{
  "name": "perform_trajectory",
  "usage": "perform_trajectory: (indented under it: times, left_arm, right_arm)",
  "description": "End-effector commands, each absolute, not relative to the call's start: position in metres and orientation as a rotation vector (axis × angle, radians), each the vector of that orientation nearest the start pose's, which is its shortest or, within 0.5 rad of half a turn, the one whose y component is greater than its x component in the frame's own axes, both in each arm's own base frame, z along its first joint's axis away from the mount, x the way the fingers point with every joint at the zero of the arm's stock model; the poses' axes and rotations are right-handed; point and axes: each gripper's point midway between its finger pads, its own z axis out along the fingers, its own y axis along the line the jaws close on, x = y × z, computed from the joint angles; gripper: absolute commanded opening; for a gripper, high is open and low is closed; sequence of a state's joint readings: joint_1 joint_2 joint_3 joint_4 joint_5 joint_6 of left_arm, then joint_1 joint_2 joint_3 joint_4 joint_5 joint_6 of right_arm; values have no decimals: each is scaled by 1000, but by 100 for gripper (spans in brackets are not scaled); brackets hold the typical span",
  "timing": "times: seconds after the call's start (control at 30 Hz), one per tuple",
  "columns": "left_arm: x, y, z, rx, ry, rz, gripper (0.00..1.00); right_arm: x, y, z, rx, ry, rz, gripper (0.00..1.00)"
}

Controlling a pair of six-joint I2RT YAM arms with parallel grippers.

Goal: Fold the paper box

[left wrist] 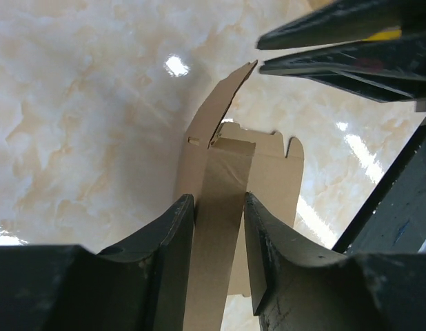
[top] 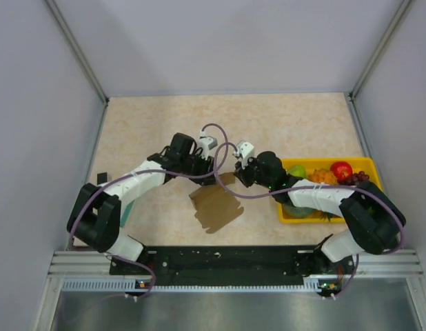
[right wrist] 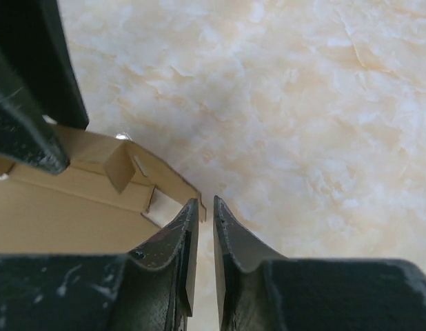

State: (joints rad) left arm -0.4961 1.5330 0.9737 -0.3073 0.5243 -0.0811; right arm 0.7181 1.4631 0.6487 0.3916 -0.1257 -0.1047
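Note:
The paper box is a brown cardboard sheet, partly folded, lifted at its far edge between the two arms. My left gripper holds that edge. In the left wrist view a cardboard panel fills the gap of the left gripper, with both fingers against it and flaps standing beyond. My right gripper is just to the right of the box. In the right wrist view the right gripper stands slightly open with only a narrow slit and nothing inside. A flap corner of the box lies beside its left fingertip.
A yellow tray with fruit, including a red apple, sits at the right under the right arm. A small dark object lies at the left edge. Grey walls enclose the beige tabletop on three sides.

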Motion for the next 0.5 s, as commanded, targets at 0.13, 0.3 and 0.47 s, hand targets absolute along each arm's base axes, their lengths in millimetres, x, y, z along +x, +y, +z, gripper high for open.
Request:
perform_trajectory:
  times: [0.13,0.3,0.47]
  left_arm:
    - [271,-277,136,727,2167,-892,39]
    - [267,-275,132,728,2188,-900,40]
    - [260,-277,132,718,2205,-947,44]
  right_arm:
    - [288,299,120,-744,1871,671,16]
    - [293,281,119,-800,1988,554,35]
    - [286,260,137,-834,1963,587,41]
